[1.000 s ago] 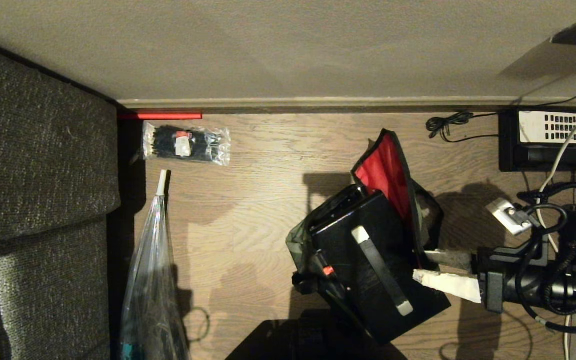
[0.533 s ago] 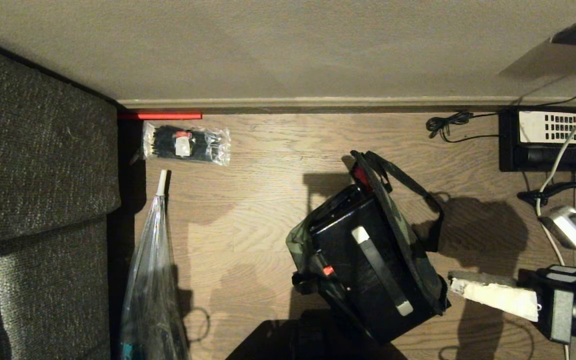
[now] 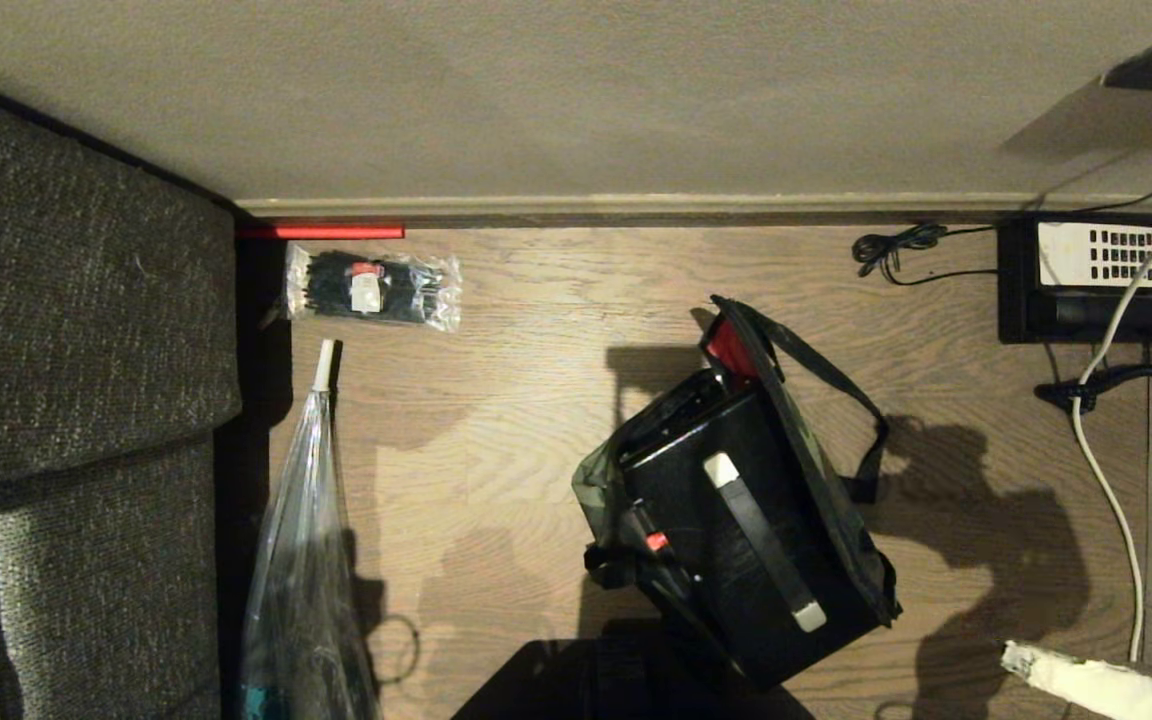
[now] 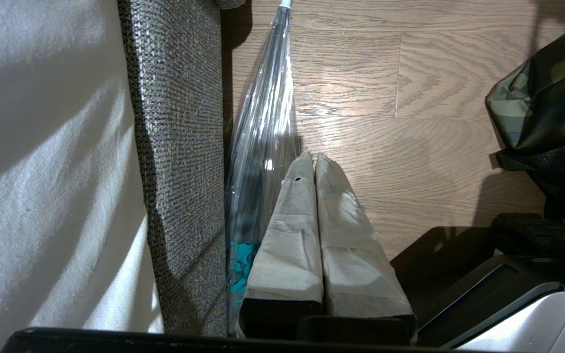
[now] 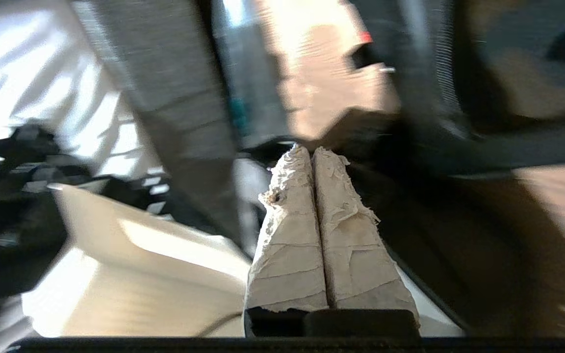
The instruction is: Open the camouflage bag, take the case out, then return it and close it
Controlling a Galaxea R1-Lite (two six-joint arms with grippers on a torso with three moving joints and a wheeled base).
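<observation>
The left gripper point(image 4: 314, 159) is parked low by the sofa point(image 4: 174, 147) and clear umbrella point(image 4: 263, 127), fingers pressed together on nothing. At mid-floor the bag point(image 3: 836, 520) stands with its mouth gaping; the case point(image 3: 736, 530) sits inside, handle up, and the lid flap stands on edge along its right side, a sliver of red lining showing at the far end. Near right, the right gripper point(image 3: 1021, 660) is clenched and empty, well apart from the bag. The case looks returned, so closing seems in hand: next, take the flap edge and swing it leftward over the case.
</observation>
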